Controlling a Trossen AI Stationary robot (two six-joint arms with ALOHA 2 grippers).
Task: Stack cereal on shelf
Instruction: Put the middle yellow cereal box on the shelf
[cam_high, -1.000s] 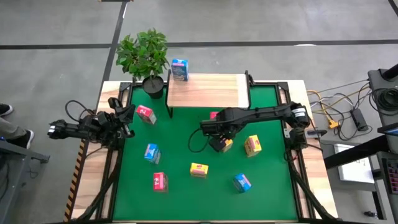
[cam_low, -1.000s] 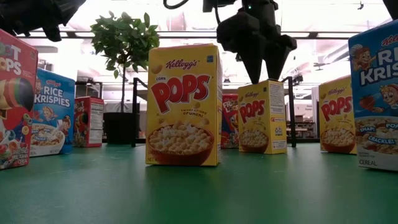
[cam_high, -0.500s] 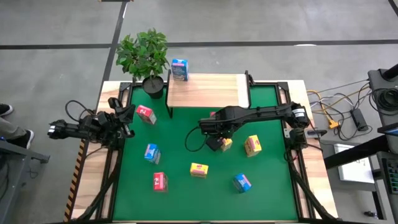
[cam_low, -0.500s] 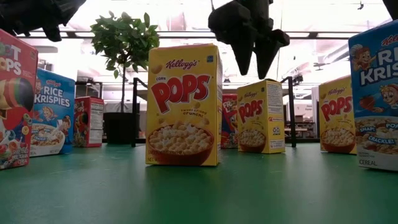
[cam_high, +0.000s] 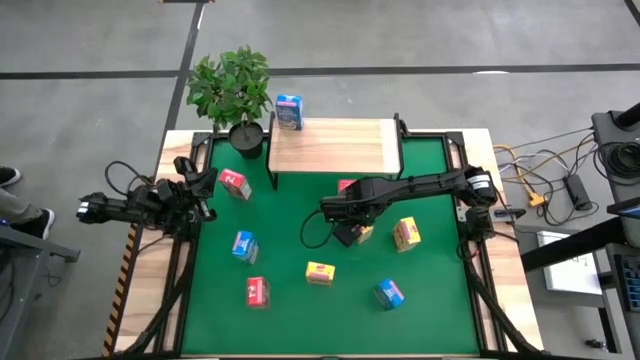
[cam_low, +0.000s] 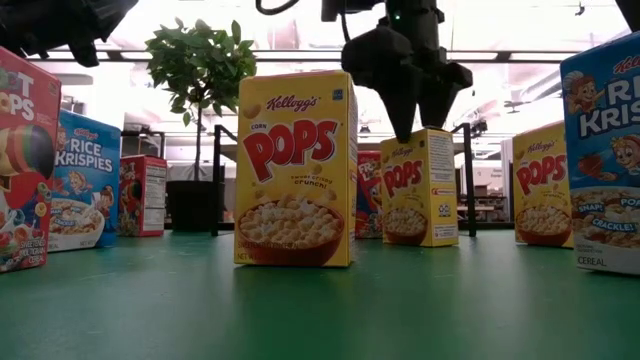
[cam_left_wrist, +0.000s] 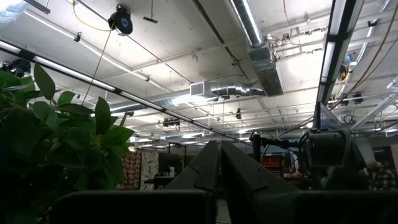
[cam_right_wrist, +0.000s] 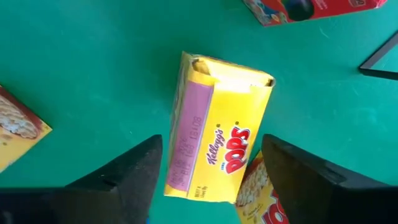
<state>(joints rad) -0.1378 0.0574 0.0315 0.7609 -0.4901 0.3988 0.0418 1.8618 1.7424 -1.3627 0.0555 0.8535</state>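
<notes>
- Green matting (cam_high: 290, 300) covers the table between pale wooden edges; a potted plant (cam_high: 232, 90) stands at the far left corner beside the shelf (cam_high: 333, 146), a light wood board on thin black legs.
- Right gripper (cam_right_wrist: 211, 174) hangs directly above a yellow Corn Pops box (cam_right_wrist: 217, 146), fingers spread to either side of it and not touching the cardboard.
- Left gripper (cam_high: 200, 188) is parked at the left table edge, fingers pressed together, holding nothing.
- Cereal: a blue box (cam_high: 288, 112) stands at the shelf's far left corner; the other boxes stand scattered on the mat (the shelf board itself carries only the blue one).
- Risk: the yellow box sits skewed between the fingers, so a closing finger could catch a corner, twist it, or tip it.
- Risk: thin printed cardboard, light and smooth; hard squeezing may buckle the panels, a weak pinch may let it slip.
- Risk: a red box (cam_right_wrist: 311, 9) lies close by and could be clipped.
</notes>
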